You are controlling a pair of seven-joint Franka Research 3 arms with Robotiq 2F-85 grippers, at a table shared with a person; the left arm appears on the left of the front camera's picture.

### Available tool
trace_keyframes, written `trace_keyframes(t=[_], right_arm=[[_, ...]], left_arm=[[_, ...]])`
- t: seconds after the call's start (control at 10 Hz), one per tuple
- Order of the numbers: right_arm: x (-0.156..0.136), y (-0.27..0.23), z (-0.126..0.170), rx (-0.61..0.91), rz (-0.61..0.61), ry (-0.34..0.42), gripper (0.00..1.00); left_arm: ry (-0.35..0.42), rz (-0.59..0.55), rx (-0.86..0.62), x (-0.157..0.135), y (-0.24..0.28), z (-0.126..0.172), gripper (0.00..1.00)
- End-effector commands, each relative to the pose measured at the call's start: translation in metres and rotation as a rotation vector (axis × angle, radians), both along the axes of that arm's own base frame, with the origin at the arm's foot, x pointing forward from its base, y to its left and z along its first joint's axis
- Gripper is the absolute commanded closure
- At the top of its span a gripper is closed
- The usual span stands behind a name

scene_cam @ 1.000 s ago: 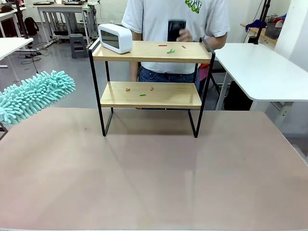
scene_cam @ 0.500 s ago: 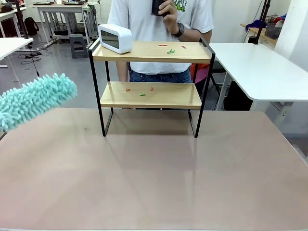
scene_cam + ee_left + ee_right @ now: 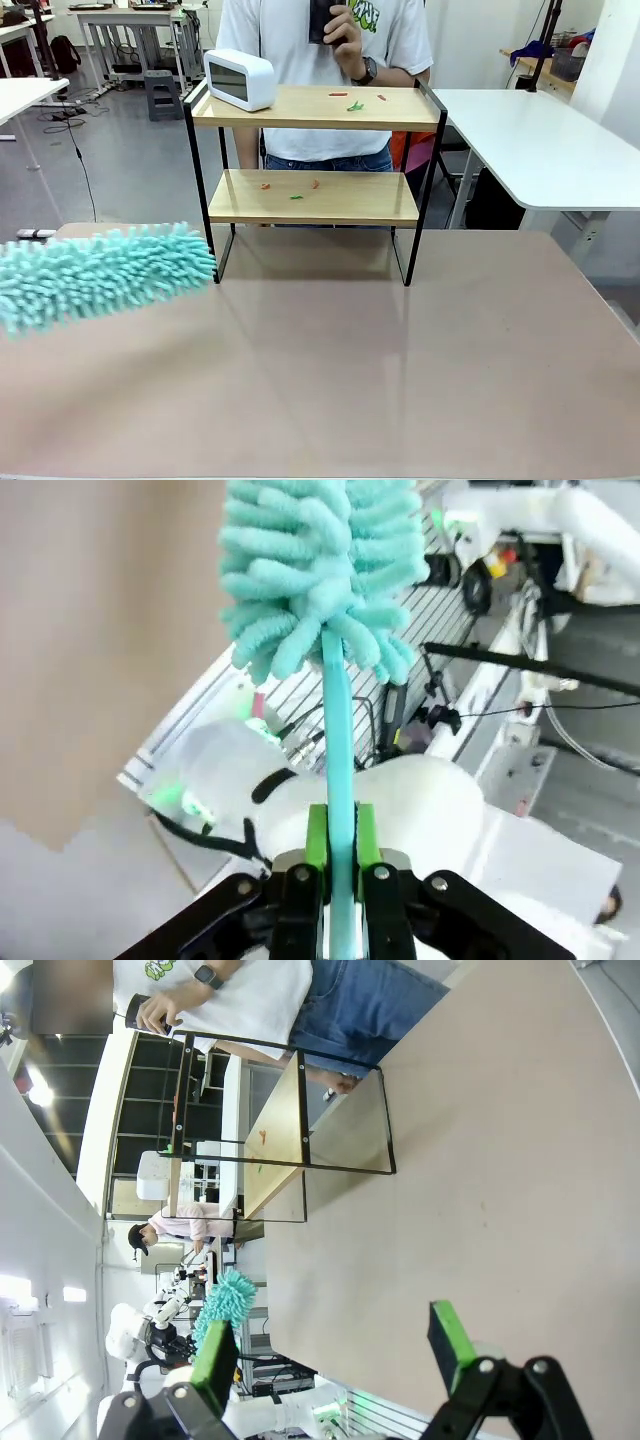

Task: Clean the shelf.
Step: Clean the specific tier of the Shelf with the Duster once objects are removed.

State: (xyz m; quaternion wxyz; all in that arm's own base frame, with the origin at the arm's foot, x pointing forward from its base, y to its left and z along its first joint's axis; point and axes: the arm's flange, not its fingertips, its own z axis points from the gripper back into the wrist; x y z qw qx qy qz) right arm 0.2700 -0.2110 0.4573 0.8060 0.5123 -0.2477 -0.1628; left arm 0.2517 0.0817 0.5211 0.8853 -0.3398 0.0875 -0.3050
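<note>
The shelf [image 3: 313, 200] stands at the table's far middle, two wooden boards in a black frame; it lies sideways in the right wrist view [image 3: 280, 1125]. Small red and green scraps [image 3: 355, 105] lie on the top board, more scraps [image 3: 297, 196] on the lower one. My left gripper [image 3: 340, 825] is shut on the thin handle of a fluffy teal duster [image 3: 315, 570]. The duster head [image 3: 100, 275] hangs low over the table at the left, its tip close to the shelf's front left leg. My right gripper [image 3: 333, 1350] is open with nothing in it, above the table.
A white clock [image 3: 240, 79] sits on the top board's left end. A person [image 3: 320, 60] stands behind the shelf, holding a dark object [image 3: 322, 20] at chest height. A white table [image 3: 540, 140] stands at the right.
The duster head swung down and to the right, from high at the left edge to just beside the shelf's left leg. The person shifted left and raised the dark object.
</note>
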Motion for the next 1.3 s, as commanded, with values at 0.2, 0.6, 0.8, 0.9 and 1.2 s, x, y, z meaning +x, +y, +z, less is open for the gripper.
trace_keyframes(t=[0.2,0.6,0.8,0.9,1.2], right_arm=[[0.002,0.000,0.000,0.001,0.002,-0.034,0.00],[0.002,0.000,0.000,0.001,0.002,-0.034,0.00],[0.002,0.000,0.000,0.001,0.002,-0.034,0.00],[0.002,0.000,0.000,0.001,0.002,-0.034,0.00],[0.002,0.000,0.000,0.001,0.002,-0.034,0.00]], left_arm=[[-0.230,0.194,-0.098,0.021,-0.124,-0.006,0.88],[-0.178,0.195,-0.115,0.027,-0.124,0.001,0.88],[-0.178,0.195,-0.115,0.027,-0.124,0.001,0.88],[-0.167,0.230,-0.109,0.031,-0.133,-0.005,0.88],[-0.238,0.407,-0.049,0.056,-0.179,-0.011,0.88]])
